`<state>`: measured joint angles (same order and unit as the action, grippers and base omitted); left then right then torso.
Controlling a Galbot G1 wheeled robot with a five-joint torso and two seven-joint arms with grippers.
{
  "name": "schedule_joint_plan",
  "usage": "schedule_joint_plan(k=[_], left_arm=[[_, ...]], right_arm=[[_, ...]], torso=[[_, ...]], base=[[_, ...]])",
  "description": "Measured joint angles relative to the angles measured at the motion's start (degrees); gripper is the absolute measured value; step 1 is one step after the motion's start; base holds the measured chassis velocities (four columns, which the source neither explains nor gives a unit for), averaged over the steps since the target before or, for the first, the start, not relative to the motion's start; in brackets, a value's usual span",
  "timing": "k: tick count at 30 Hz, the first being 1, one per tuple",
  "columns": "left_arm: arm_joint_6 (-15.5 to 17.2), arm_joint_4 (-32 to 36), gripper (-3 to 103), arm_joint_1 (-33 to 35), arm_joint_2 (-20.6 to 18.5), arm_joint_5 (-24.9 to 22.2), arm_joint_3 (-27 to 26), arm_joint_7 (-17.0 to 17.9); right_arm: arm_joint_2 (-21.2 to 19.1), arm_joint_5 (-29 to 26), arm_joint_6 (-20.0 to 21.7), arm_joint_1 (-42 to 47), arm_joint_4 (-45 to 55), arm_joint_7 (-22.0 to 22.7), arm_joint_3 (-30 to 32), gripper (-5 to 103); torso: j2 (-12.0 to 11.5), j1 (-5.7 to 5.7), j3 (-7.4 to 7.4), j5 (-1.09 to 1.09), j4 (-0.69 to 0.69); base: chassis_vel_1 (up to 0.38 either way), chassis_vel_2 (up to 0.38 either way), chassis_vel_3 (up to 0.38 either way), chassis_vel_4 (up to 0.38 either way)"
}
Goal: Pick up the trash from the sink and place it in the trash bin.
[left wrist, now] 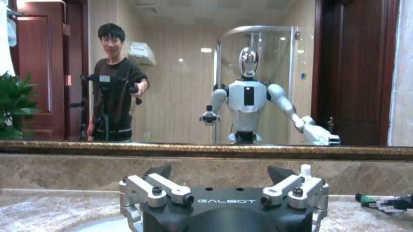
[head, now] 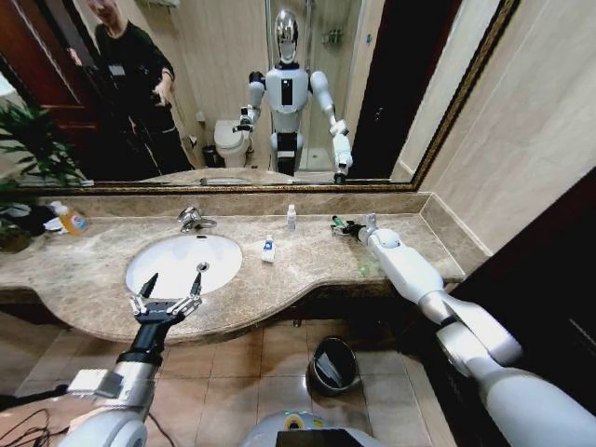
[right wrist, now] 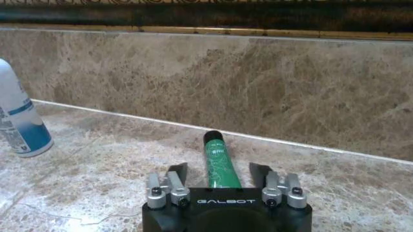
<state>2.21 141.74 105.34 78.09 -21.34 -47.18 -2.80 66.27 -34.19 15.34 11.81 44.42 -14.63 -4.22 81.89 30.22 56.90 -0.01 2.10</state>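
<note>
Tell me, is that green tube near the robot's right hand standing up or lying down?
Lying down. The green tube lies flat on the marble counter, its dark cap toward the back wall, between the open fingers of the right gripper.

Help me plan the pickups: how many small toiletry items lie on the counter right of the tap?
3: a tiny white bottle by the backsplash, a white tube near the sink's rim, and a green tube between the right gripper's open fingers. Others may be hidden.
</note>
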Motion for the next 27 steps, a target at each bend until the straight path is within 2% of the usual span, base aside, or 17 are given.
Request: schedule_joint_plan(k=[1,4,6,7,9,14,19,22,23,26,27], left_arm=[[0.00,0.00,100,0.00,0.00,0.00,0.00,0.00],[0.00,0.00,100,0.00,0.00,0.00,0.00,0.00],[0.00,0.00,100,0.00,0.00,0.00,0.00,0.00],[0.00,0.00,100,0.00,0.00,0.00,0.00,0.00],[0.00,0.00,100,0.00,0.00,0.00,0.00,0.00],[0.00,0.00,100,0.00,0.00,0.00,0.01,0.00],[0.00,0.00,100,0.00,0.00,0.00,0.00,0.00],[0.00,0.00,100,0.00,0.00,0.00,0.00,0.00],[0.00,0.00,100,0.00,0.00,0.00,0.00,0.00],[0.00,0.00,100,0.00,0.00,0.00,0.00,0.00],[0.00,0.00,100,0.00,0.00,0.00,0.00,0.00]], right_arm=[[0.00,0.00,0.00,0.00,0.00,0.00,0.00,68],[0.21,-0.23,-0.03,0.31,0.35,0.18,-0.12,51],[0.18,-0.23,-0.04,0.43,0.59,0.25,-0.29,51],[0.03,-0.22,-0.04,0.68,1.19,0.45,-0.71,41],[-0.10,-0.22,-0.04,0.85,1.66,0.63,-1.03,41],[-2.02,-1.62,0.92,2.44,7.15,2.87,-2.33,16],[-4.90,-2.93,2.20,5.39,16.05,4.28,-1.43,10],[-7.61,-4.88,3.51,10.05,25.46,5.11,1.23,10],[-7.61,-4.88,3.51,10.05,25.46,5.11,1.23,10],[-11.42,-6.37,3.86,16.90,35.40,4.10,6.05,10],[-11.42,-6.37,3.86,16.90,35.40,4.10,6.05,10]], torso=[[0.00,0.00,0.00,0.00,0.00],[0.00,0.00,0.00,0.00,0.00],[0.00,0.00,0.00,0.00,0.00],[0.00,0.00,0.00,0.00,0.00],[0.00,0.00,0.00,0.00,0.00],[-0.01,0.00,0.02,0.02,0.01],[0.00,0.00,0.01,0.01,0.01],[-0.01,0.00,0.01,0.02,0.01],[-0.01,0.00,0.01,0.02,0.01],[0.00,0.00,0.00,0.03,0.00],[0.00,0.00,0.00,0.03,0.00]], base=[[0.000,0.000,0.000,0.000],[0.000,0.000,0.000,0.000],[0.000,0.000,0.000,0.000],[0.000,0.000,0.000,0.000],[0.000,0.000,0.000,0.000],[0.000,0.000,0.000,0.000],[0.000,0.000,0.000,0.000],[0.000,0.000,0.000,0.000],[0.000,0.000,0.000,0.000],[0.000,0.000,0.000,0.000],[0.000,0.000,0.000,0.000]])
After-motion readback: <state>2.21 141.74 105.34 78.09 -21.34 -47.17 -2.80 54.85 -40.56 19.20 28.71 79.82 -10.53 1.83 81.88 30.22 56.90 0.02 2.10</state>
